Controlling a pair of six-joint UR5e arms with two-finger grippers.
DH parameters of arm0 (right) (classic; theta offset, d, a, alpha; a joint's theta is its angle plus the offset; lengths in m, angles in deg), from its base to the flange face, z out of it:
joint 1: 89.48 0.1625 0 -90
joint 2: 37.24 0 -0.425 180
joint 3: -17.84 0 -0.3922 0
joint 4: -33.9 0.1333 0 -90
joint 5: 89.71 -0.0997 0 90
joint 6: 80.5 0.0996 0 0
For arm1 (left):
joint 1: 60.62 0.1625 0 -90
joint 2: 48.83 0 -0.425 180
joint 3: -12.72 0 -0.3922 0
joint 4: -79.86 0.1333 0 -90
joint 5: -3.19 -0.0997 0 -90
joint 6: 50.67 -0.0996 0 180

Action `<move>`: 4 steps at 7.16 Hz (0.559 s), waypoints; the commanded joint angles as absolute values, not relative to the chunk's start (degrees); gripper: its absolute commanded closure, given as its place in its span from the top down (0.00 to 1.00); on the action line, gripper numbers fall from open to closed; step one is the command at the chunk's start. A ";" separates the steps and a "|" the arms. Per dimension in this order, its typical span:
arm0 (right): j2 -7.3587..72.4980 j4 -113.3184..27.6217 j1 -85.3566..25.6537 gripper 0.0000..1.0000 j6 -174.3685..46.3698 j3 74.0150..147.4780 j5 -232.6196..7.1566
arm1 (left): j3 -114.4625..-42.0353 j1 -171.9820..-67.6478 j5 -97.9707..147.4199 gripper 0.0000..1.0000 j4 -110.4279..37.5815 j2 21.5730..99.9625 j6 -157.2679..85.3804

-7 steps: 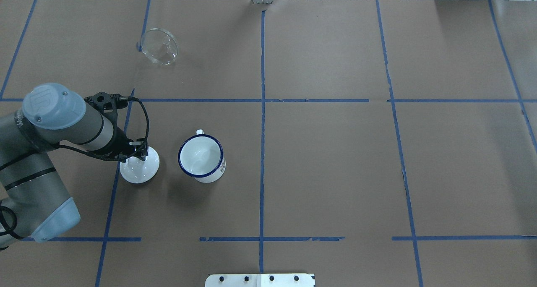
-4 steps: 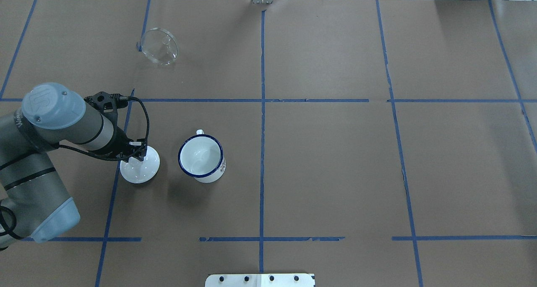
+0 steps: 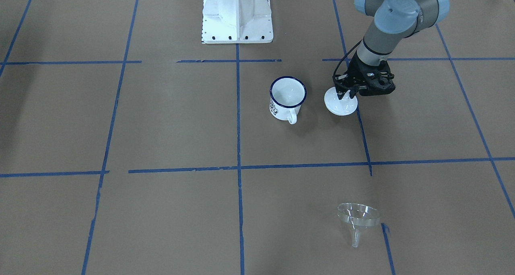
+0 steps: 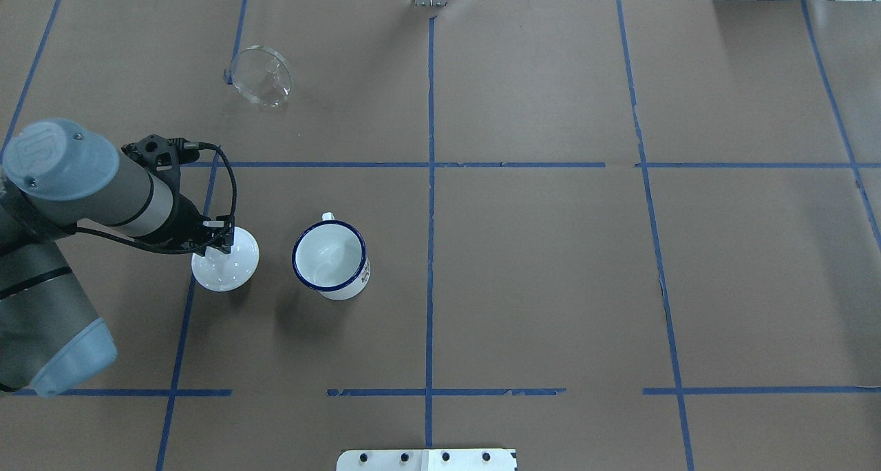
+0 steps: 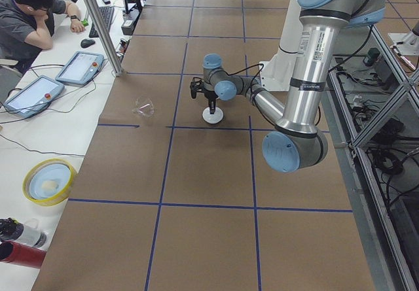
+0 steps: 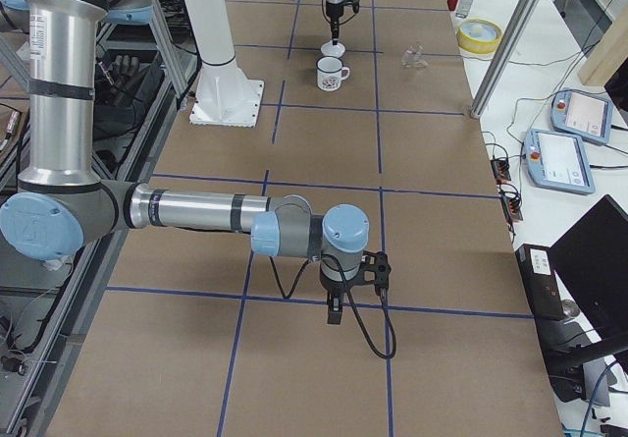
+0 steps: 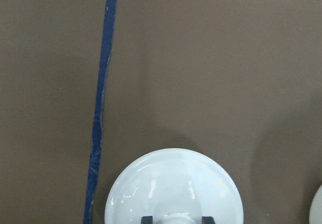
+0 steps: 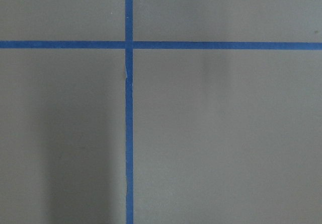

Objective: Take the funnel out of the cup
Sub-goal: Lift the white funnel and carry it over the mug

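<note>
Task looks done: funnel [image 4: 260, 76] lies well beyond left claw [image 4: 219, 247] | enamel mug [image 4: 329, 256] empty beside it | claw pinches knobbed lid [image 4: 227, 273] | right claw [image 6: 335, 311]: empty, cannot tell whether open

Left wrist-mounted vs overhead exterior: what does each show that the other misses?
Only left wrist-mounted: a close-up of the left pincer, its fingertips on either side of the knob of the white lid.

Only overhead exterior: the funnel lying on the table, well apart from the cup, which stands upright and empty; also the left arm. The wrist view has at most a pale sliver at its right edge, which cannot be identified.

Both: the white lid, blue tape lines and the brown table surface.
</note>
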State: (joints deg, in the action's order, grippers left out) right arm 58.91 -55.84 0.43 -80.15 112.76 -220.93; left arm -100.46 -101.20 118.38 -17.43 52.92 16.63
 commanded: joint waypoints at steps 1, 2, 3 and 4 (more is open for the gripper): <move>58.91 -55.84 0.43 1.00 -80.15 112.67 -220.93 | -111.06 -107.01 118.68 0.00 -3.27 53.83 11.74; 58.91 -55.84 0.43 1.00 -80.15 112.76 -220.93 | -112.94 -107.29 118.77 0.00 4.46 59.22 11.73; 58.91 -55.84 0.43 1.00 -80.15 112.76 -220.93 | -111.48 -107.03 118.85 0.00 13.32 68.24 12.86; 58.91 -55.84 0.43 1.00 -80.15 112.76 -220.93 | -110.25 -106.85 120.33 0.00 14.63 71.90 16.96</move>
State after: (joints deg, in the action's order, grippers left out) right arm 58.91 -55.84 0.43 -80.15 112.74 -220.93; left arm -111.17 -106.90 119.15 9.42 65.47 13.55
